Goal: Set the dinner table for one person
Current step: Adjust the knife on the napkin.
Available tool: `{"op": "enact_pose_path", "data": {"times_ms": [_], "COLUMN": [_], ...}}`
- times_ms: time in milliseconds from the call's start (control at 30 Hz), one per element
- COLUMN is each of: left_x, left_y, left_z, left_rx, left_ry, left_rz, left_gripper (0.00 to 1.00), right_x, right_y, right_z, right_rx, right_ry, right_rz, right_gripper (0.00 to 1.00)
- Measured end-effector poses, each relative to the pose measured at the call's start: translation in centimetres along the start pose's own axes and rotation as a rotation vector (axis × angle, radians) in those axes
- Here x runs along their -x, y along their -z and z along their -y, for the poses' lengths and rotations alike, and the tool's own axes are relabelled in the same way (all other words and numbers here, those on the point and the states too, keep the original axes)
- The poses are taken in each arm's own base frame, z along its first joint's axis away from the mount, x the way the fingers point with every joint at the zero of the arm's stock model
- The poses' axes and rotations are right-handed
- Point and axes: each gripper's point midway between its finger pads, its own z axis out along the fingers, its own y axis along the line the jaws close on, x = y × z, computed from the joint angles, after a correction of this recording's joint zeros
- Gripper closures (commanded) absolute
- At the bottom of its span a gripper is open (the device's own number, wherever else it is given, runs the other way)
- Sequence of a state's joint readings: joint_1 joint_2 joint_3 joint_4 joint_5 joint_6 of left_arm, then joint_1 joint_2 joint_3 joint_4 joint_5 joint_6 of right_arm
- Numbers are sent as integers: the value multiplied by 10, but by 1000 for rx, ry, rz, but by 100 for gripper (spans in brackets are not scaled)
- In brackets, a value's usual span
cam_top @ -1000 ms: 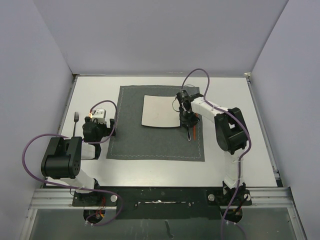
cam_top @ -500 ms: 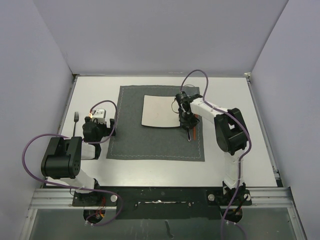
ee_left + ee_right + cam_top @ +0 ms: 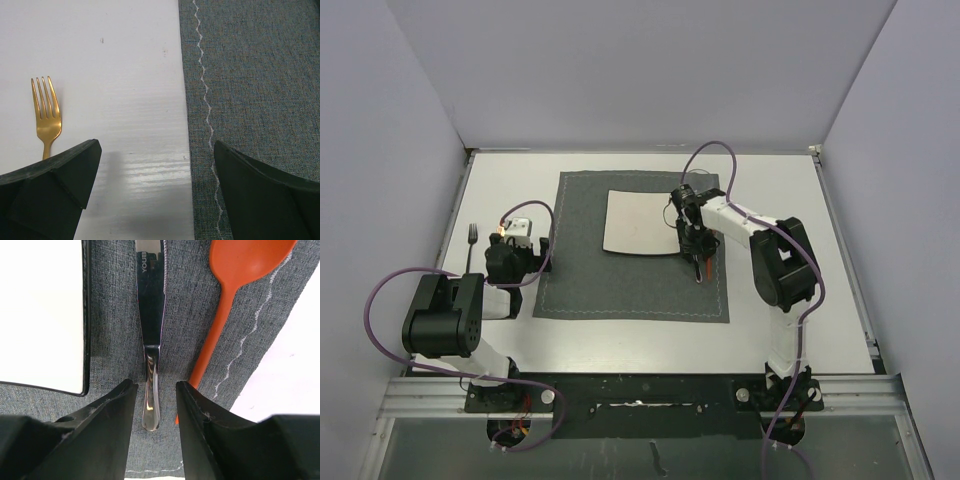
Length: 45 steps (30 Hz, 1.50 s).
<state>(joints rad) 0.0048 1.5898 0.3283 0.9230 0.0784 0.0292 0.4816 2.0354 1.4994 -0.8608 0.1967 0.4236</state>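
Observation:
The white dinner table (image 3: 620, 338) carries a dark grey stitched placemat (image 3: 620, 285) with a square white plate (image 3: 638, 222) on it. Right of the plate, a silver knife (image 3: 150, 315) lies flat on the mat, and an orange spoon (image 3: 235, 280) lies just right of it. My right gripper (image 3: 156, 387) hovers over the knife's handle end, open, with a gap showing on each side of the handle. My left gripper (image 3: 157, 165) stands wide open and empty over the mat's left edge. A gold fork (image 3: 47, 117) lies on the bare table to its left.
In the top view the fork (image 3: 473, 240) lies near the table's left edge. The spoon's handle (image 3: 701, 268) shows below the right gripper (image 3: 694, 248). The left gripper (image 3: 518, 256) sits between fork and mat. Grey walls enclose three sides.
The right gripper's jaws have parted a little from the knife handle, which stays flat on the mat. The left arm has not moved.

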Motion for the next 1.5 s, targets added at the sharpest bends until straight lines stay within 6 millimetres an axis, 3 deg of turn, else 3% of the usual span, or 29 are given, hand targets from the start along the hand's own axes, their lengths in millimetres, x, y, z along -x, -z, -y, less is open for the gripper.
{"op": "enact_pose_path", "data": {"times_ms": [533,933,1100,1267,1400,1500], "left_x": [0,0,0,0,0,0], "left_y": [0,0,0,0,0,0], "left_z": [0,0,0,0,0,0], "left_rx": [0,0,0,0,0,0], "left_ry": [0,0,0,0,0,0], "left_rz": [0,0,0,0,0,0], "left_gripper": [2,2,2,2,2,2], "right_x": [-4,-4,-4,-4,-4,-4], "right_y": [-4,-7,-8,-8,-8,-9], "right_z": [-7,-13,-14,-13,-12,-12], "right_rx": [38,58,63,58,51,53], "right_ry": [1,3,3,6,7,11], "right_rz": [-16,-17,-19,-21,-25,-30], "right_gripper": [69,81,80,70,71,78]}}
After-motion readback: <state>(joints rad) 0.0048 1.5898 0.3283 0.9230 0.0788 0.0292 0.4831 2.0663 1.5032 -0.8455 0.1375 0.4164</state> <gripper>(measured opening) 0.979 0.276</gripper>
